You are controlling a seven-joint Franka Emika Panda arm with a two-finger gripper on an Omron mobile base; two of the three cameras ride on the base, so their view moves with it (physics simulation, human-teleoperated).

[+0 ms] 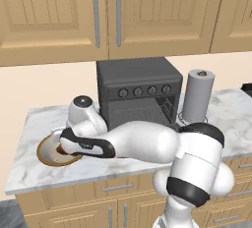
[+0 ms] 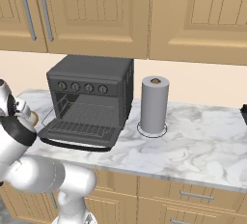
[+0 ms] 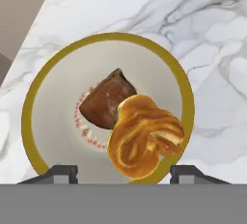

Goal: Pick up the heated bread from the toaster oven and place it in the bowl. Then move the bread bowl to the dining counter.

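One piece of heated bread (image 3: 144, 136), golden and knobbly, lies inside the bowl (image 3: 34, 100) directly in front of the hand camera, on the side of the dish nearest the gripper (image 3: 123, 172); its longer axis looks to run roughly across the line between the two finger tips, though the lump is nearly round. It leans against one dark brown chunk (image 3: 103, 103) with a reddish edge that sits at the bowl's centre, touching it. The two dark finger tips stand well apart, one on each side of the bread and clear of it, so the hand reads as released with nothing grasped; the bread rests on the dish by itself. My reading: the placing step is done, and the next move turns on the bowl rim, which lies just ahead of and below the fingers, so a grip there would need a short shift toward the near rim rather than a long reach. Going outward: one bowl (image 1: 47, 154) on the marble counter (image 1: 29, 128), at the left end, just left of the toaster oven (image 1: 139, 90). One toaster oven (image 2: 91, 97), its door dropped open and its wire rack bare, four knobs in a row. One grey paper-towel roll (image 2: 154, 103) stands right of the oven, apart from it. One arm, bent low over the bowl.
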